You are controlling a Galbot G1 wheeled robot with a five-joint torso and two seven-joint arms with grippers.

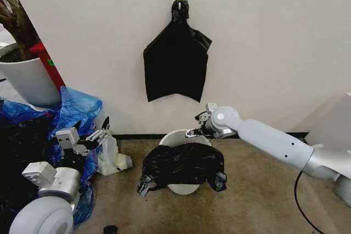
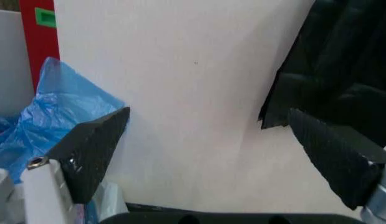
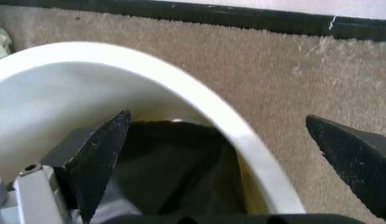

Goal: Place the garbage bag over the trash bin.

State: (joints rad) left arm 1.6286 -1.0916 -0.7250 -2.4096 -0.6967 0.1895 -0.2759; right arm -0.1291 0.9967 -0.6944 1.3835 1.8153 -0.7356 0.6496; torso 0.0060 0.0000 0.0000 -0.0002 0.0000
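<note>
Bag [image 1: 184,167] is lying crumpled over the near side of the trash bin [image 1: 176,136], draping partway down its front wall; the far rim is showing bare and white. I am judging the job roughly half done: near edge covered, far edge and the bin's mouth still to be dressed.

My right gripper [image 1: 193,133] is hovering at about 1 o'clock of the bin, just over the far rim. In the right wrist view its fingers [image 3: 96,156] are standing spread wide, straddling the rim [image 3: 243,135], gripping nothing; black plastic [image 3: 174,172] is showing inside the bin below.

My left gripper [image 1: 98,133] is parked well off at 9 o'clock of the bin, near the blue plastic bags [image 1: 77,108], fingers spread apart, empty.

A second black bag [image 1: 176,67] is hanging on the wall at 12 o'clock, untouched.
</note>
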